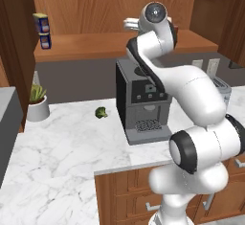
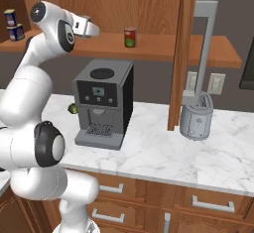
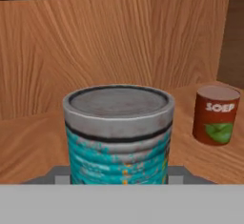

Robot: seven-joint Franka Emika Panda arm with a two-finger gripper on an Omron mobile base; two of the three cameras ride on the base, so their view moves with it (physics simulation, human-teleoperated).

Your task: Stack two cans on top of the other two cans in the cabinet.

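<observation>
A teal can with a silvery top stands upright, close up in the hand view, with my gripper shut on its lower body. The fingertips are hidden behind it. Right of it and farther back, the red can with a green mark stands on the cabinet shelf. In the right base view my gripper reaches into the cabinet, left of the red can. At the shelf's far left, one small blue can sits on top of its twin.
A dark coffee machine stands on the marble counter below the shelf. A piece of broccoli and a potted plant lie to its left. A grey toaster stands right of a wooden post.
</observation>
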